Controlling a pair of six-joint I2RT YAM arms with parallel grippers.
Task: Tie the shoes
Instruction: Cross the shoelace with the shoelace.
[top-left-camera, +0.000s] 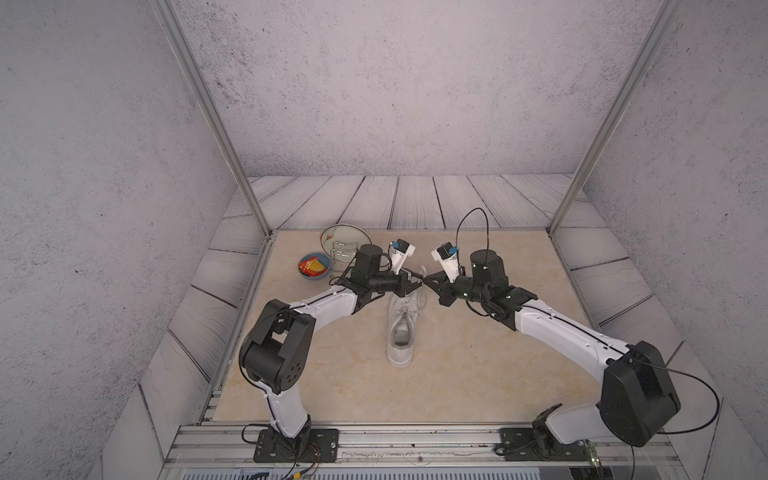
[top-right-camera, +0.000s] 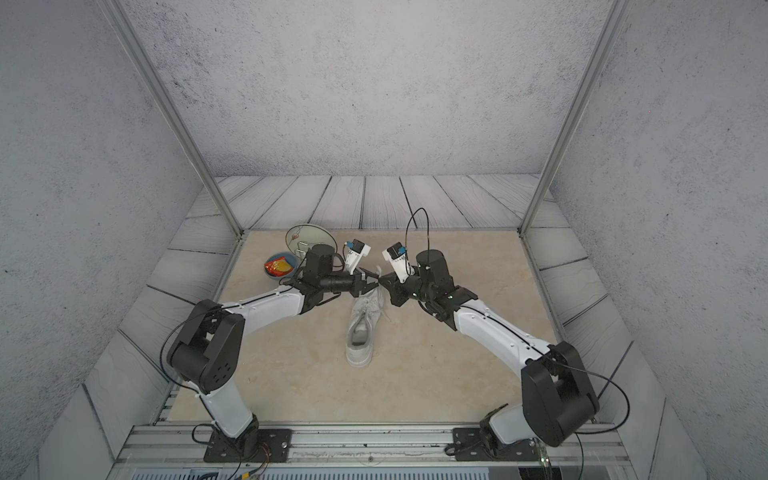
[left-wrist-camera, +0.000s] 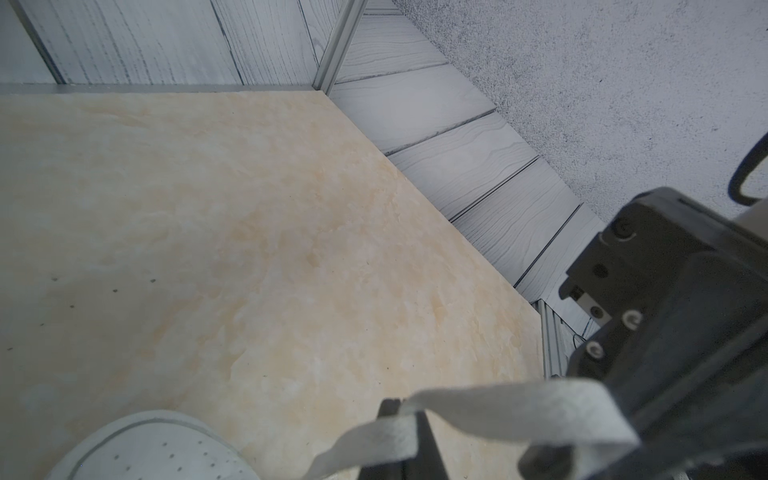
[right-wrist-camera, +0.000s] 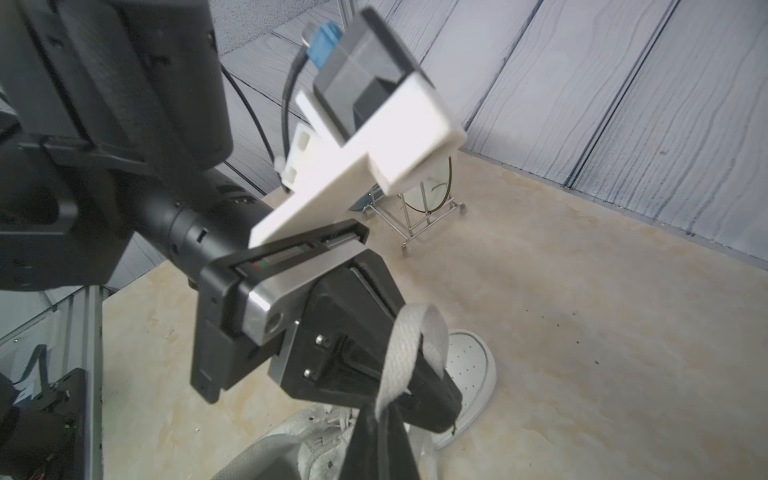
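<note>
- Midway across the desk (top-left-camera: 478, 374), the white sneaker (top-left-camera: 400, 332) is standing on its sole, with its heel pointing near and its toe pointing far. In both top views it is sitting between the two arms, well to the right of the blue bowl (top-left-camera: 313, 270) and the plate (top-left-camera: 345, 243) in its wire rack.
- Its flat laces (top-left-camera: 423, 274) are rising off the far part of the shoe to the spot above the toe where the two sets of jaws are meeting.
- By my judgement, the shoe is looking light and soft in the upper. A hard tug is therefore more likely to be dragging or tipping it than tightening anything.
- The laces are looking thin, limp and a little slick, and they are holding no shape of their own. The safest hold is probably flat across the ribbon, close to the loop and never on the shoe body.
- Coming in from the near left, the left arm (top-left-camera: 324, 301) is stretching low over the desk, with its wrist turned so the left jaws are pointing right. The left jaws are pressed together and appear to be pinching the laces (left-wrist-camera: 498, 399), which are running off their tip in the left wrist view.
- Coming in from the near right, the right arm (top-left-camera: 552, 328) is mirroring that pose, tip almost against tip. The right jaws are together too, and in the right wrist view they are nipping the laces (right-wrist-camera: 409, 345), which are looping over the left jaws.
</note>
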